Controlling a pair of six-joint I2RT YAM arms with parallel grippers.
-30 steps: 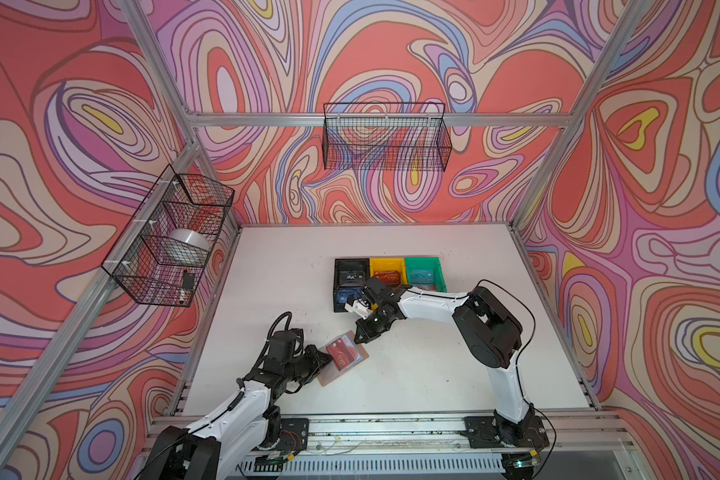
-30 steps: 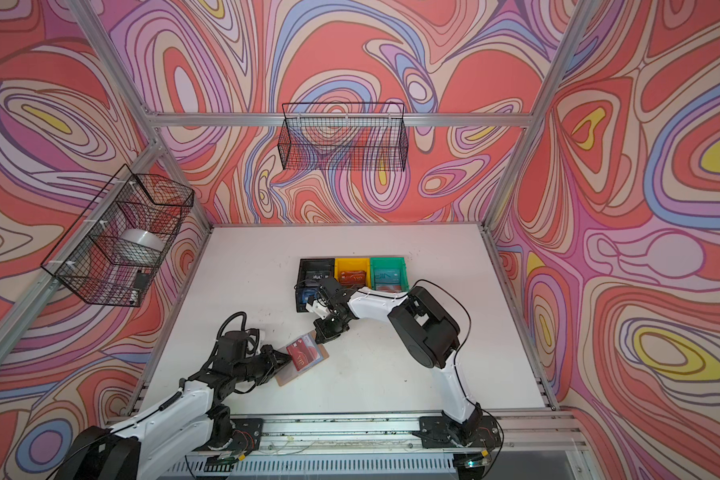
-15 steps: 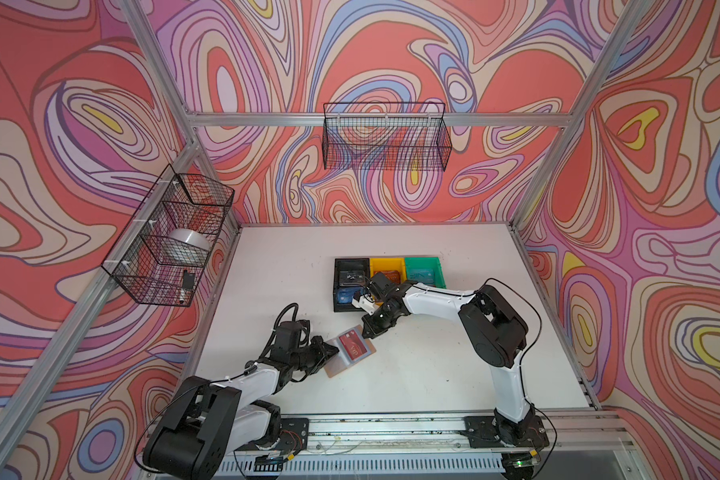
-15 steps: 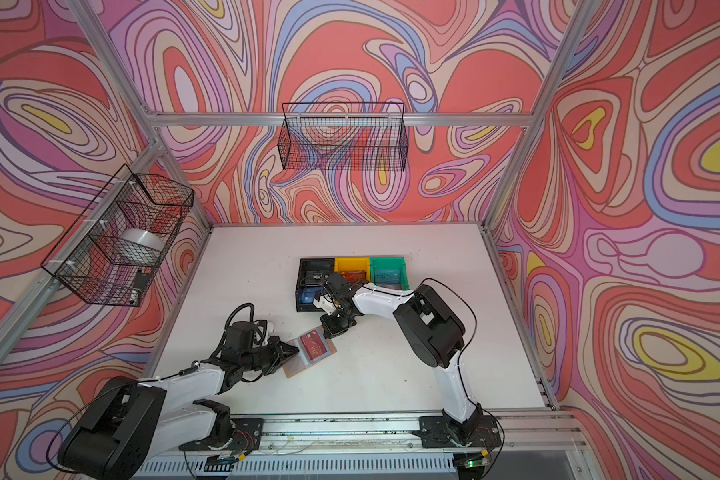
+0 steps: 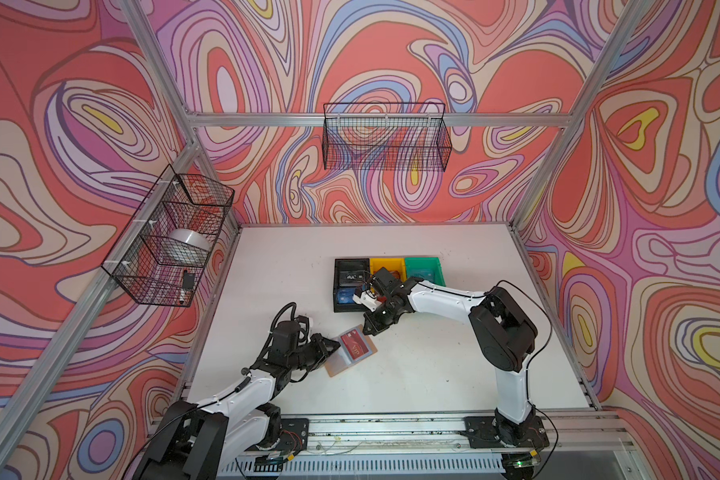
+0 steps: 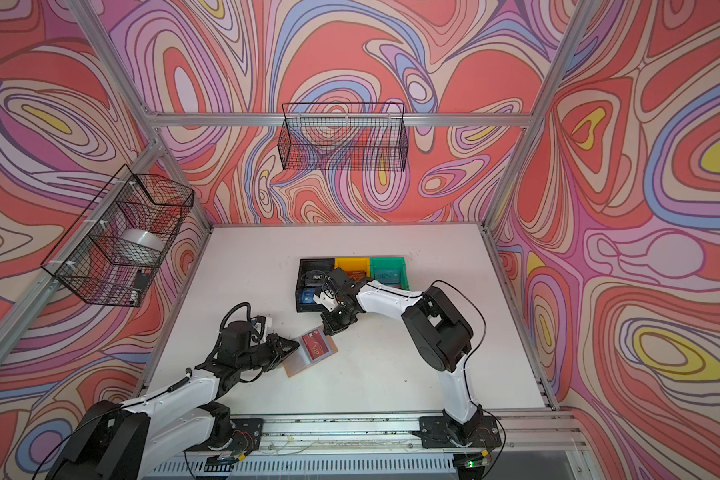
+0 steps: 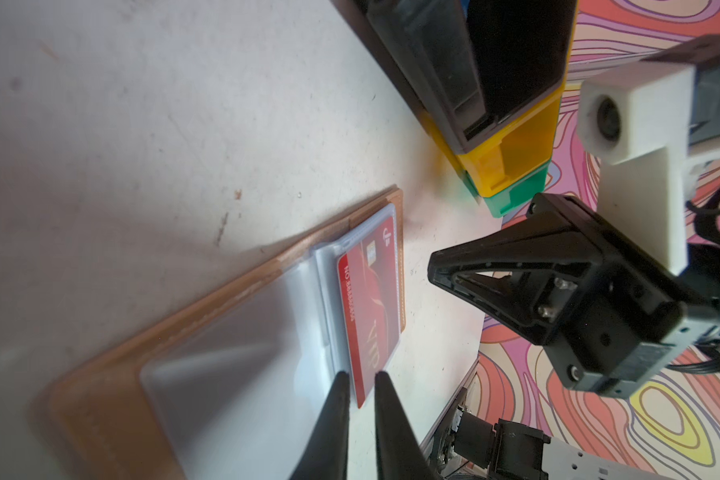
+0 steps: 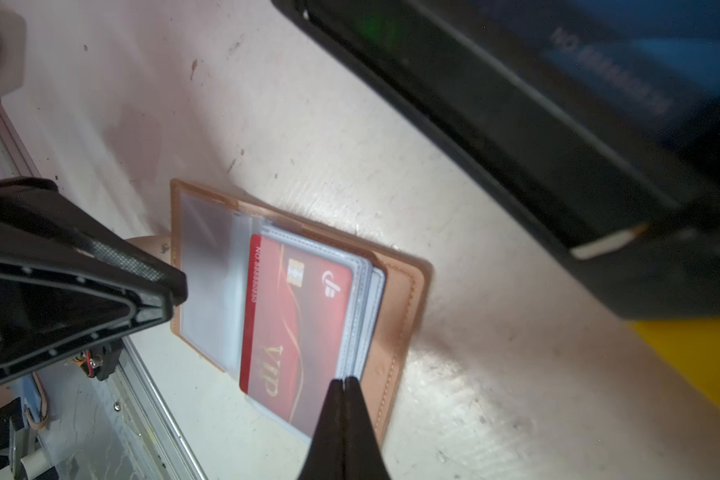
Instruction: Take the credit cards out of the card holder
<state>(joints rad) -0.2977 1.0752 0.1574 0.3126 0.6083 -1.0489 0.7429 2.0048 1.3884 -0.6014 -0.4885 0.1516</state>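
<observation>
Nearest you, your left arm reaches low and forward. Your left fingers (image 7: 344, 392) stand slightly apart over the open card holder (image 7: 100, 399), and a corner of the red card (image 7: 371, 316) shows in their gap. There is one holder on the counter (image 5: 412, 374), with one red card partly out of its sleeve. Your right fingers (image 8: 344, 386) are pressed together at the holder's far edge, with that arm stretched across. Beyond stand three bins: black (image 5: 336, 286), yellow (image 5: 385, 262) and green (image 5: 422, 262). One blue card (image 5: 345, 296) lies in the black bin.

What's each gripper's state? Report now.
Left gripper: nearly closed around the red card's corner; grip cannot be told.
Right gripper: closed, nothing visibly held.
</observation>
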